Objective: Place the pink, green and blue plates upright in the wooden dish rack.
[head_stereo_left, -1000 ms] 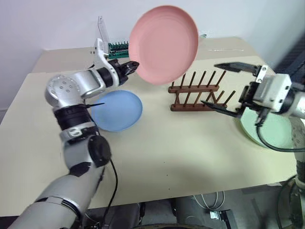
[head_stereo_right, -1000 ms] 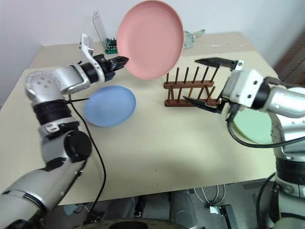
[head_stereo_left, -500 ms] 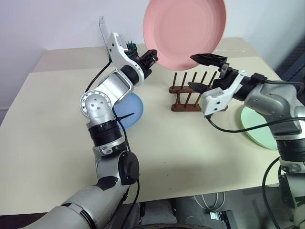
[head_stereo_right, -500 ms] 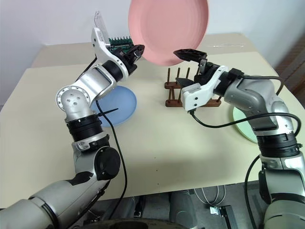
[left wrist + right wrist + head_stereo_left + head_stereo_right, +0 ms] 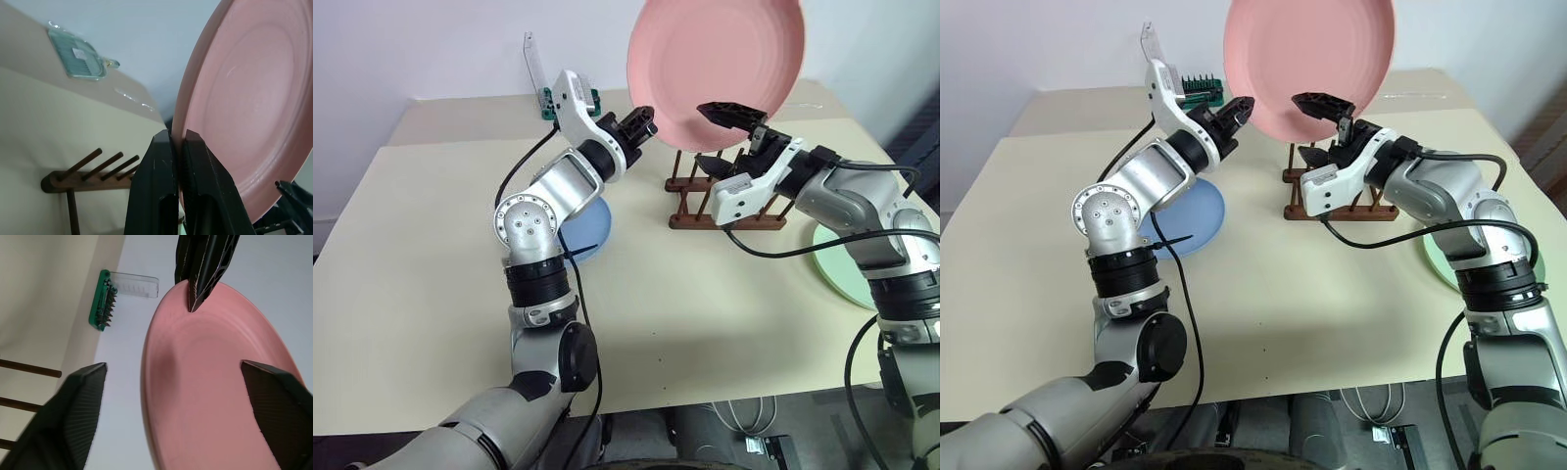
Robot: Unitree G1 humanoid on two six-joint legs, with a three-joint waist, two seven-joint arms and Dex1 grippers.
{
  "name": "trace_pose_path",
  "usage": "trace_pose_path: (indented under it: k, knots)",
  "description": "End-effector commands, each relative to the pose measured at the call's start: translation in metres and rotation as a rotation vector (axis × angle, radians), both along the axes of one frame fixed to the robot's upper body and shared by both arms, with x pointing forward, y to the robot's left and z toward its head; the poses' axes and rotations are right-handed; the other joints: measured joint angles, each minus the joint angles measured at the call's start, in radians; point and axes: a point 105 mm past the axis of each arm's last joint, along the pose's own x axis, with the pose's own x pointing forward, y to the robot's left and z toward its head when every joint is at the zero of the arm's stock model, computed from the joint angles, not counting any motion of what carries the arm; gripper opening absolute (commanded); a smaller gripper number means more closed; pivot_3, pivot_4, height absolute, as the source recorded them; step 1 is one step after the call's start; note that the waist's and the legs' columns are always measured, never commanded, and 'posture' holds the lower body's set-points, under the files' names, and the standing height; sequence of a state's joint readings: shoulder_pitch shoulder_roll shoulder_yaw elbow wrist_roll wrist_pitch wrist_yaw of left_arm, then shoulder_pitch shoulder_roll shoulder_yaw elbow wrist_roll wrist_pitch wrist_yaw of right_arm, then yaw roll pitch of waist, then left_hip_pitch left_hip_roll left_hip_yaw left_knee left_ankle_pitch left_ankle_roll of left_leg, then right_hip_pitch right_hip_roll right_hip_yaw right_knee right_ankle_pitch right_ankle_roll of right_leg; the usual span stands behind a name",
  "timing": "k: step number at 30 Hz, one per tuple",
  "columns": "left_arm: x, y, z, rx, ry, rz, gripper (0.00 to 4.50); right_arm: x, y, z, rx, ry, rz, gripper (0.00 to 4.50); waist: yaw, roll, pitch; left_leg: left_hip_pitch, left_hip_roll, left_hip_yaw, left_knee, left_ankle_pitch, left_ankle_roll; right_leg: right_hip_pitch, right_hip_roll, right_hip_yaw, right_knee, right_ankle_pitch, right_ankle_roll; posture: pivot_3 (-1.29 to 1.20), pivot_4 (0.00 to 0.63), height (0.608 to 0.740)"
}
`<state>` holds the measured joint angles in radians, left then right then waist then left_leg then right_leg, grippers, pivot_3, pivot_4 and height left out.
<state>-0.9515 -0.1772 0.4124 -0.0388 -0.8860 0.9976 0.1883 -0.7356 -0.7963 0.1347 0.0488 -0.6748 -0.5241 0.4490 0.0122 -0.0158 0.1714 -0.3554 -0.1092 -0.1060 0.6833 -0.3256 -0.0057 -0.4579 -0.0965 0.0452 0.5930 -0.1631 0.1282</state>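
The pink plate point(image 5: 715, 69) stands upright in the air above the wooden dish rack point(image 5: 729, 221). My left gripper point(image 5: 644, 122) is shut on its lower left rim, and the black fingers point(image 5: 161, 191) pinch the edge. My right gripper point(image 5: 719, 139) is open at the plate's lower rim, with the plate's edge between its spread fingers point(image 5: 78, 411). The blue plate point(image 5: 595, 227) lies flat on the table, partly behind my left arm. The green plate point(image 5: 842, 269) lies flat at the right, partly behind my right arm.
A green tool-bit holder point(image 5: 1205, 88) with its clear lid raised stands at the table's back. A clear flat packet point(image 5: 78, 61) lies at the far right corner. The table's point(image 5: 705, 323) front edge is bare.
My left arm has carried the pink plate to the right, over the rack. My right gripper has rolled and moved in toward the plate's lower rim, and now straddles it.
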Motion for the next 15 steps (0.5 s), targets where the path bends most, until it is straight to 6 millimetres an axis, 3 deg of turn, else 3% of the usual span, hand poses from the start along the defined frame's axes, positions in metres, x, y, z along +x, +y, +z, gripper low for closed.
trace_pose_path:
  k: [1,6,9,11,15]
  knots:
    - [-0.009,-0.012,0.011,-0.042,-0.047,-0.043,0.00,-0.002,0.002,0.016,0.020,-0.042,0.005,2.66,0.000,0.000,0.000,0.000,0.000,0.000,0.000,0.000,0.000,0.000,0.000,0.000,0.000,0.000,0.000,0.00,0.150,0.735]
    - [-0.008,-0.013,0.008,-0.023,-0.051,-0.043,0.00,0.000,0.000,0.016,0.025,-0.038,-0.010,0.03,0.000,0.000,0.000,0.000,0.000,0.000,0.000,0.000,0.000,0.000,0.000,0.000,0.000,0.000,0.000,0.00,0.150,0.735]
    - [-0.005,-0.012,0.008,-0.017,-0.070,-0.005,0.00,0.001,-0.002,0.016,0.026,-0.039,-0.022,0.03,0.000,0.000,0.000,0.000,0.000,0.000,0.000,0.000,0.000,0.000,0.000,0.000,0.000,0.000,0.000,0.00,0.150,0.735]
    - [0.004,-0.009,-0.003,0.072,-0.047,0.064,0.00,0.001,-0.004,0.015,0.023,-0.038,-0.030,0.03,0.001,0.000,0.000,0.000,0.000,0.000,0.000,0.000,0.000,0.000,0.000,0.000,-0.001,0.000,0.000,0.00,0.150,0.735]
    - [-0.002,-0.016,-0.001,0.070,-0.089,0.002,1.45,0.003,-0.012,0.014,0.013,-0.034,-0.052,0.00,0.000,0.000,0.000,0.000,0.000,0.000,0.000,0.000,0.000,0.001,0.000,0.000,-0.001,0.000,0.000,0.00,0.150,0.735]
